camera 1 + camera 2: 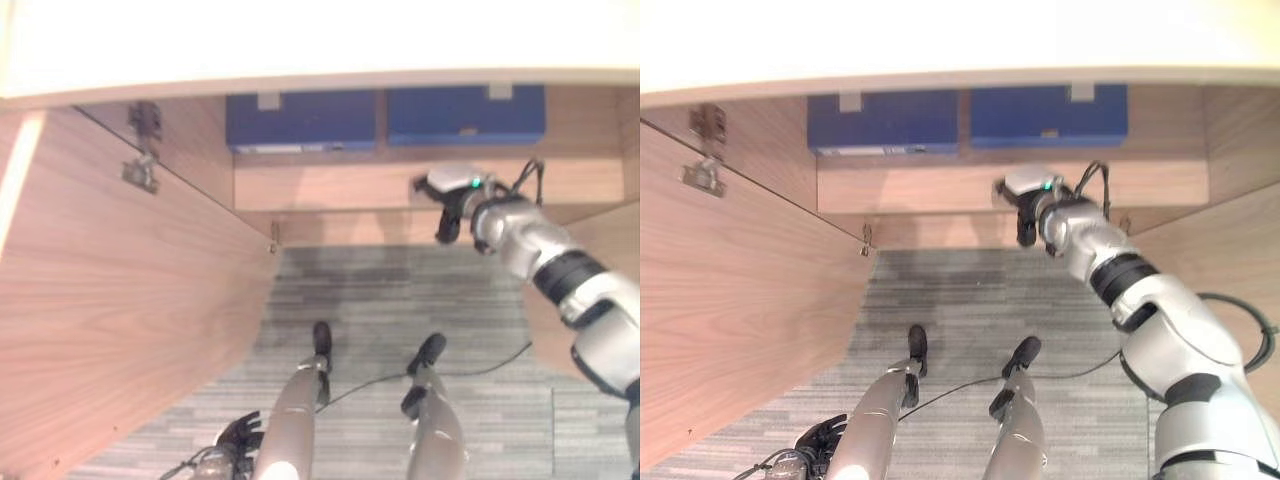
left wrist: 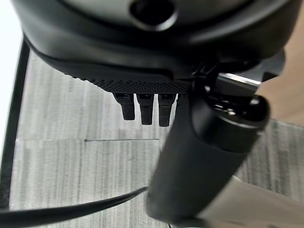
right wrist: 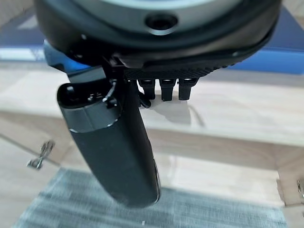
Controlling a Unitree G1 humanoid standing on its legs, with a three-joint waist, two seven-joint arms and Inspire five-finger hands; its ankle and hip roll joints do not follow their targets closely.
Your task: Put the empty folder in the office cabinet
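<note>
Two flat blue folders lie side by side on the cabinet's shelf [image 1: 330,186]: the left folder [image 1: 300,120] and the right folder [image 1: 465,113]. My right hand [image 1: 448,222] hovers just in front of the shelf's edge, below the right folder and apart from it. In the right wrist view that hand [image 3: 114,152] is open and empty, with a blue folder [image 3: 289,52] lying beyond its fingers. My left hand [image 1: 238,432] hangs low over the carpet; its own wrist view shows the hand [image 2: 199,161] relaxed, open and holding nothing.
The cabinet's left door [image 1: 120,300] stands wide open, a big wooden panel with hinges [image 1: 142,150] near its top. The right door [image 1: 1225,250] is open too, behind my right arm. A pale cabinet top [image 1: 320,40] overhangs the shelf. Grey carpet [image 1: 400,300] lies below.
</note>
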